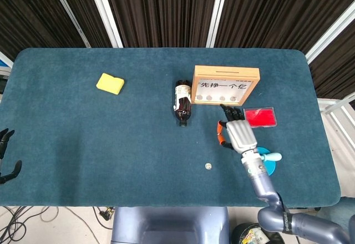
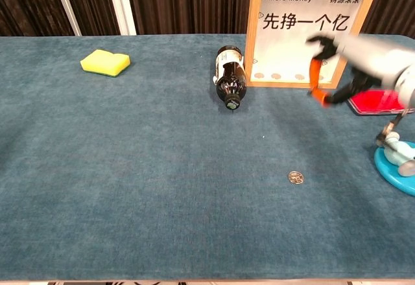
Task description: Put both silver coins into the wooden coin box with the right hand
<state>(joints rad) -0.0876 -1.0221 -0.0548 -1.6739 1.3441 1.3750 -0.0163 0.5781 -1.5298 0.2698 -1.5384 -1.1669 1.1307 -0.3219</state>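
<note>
The wooden coin box (image 1: 226, 85) (image 2: 305, 32) stands upright at the back right, its slot on the top edge. One silver coin (image 1: 208, 166) (image 2: 296, 177) lies flat on the cloth in front of it. My right hand (image 1: 237, 133) (image 2: 363, 58) hovers raised in front of the box's right lower corner. Its orange-tipped thumb and a fingertip are pinched together, seemingly on the second coin, which is too small to make out. My left hand (image 1: 5, 155) hangs off the table's left edge, fingers apart and holding nothing.
A dark bottle (image 1: 182, 102) (image 2: 230, 81) lies on its side just left of the box. A red card (image 1: 259, 117) lies right of the hand, and a blue disc (image 1: 266, 163) (image 2: 397, 168) sits near the front right. A yellow sponge (image 1: 110, 83) sits far left.
</note>
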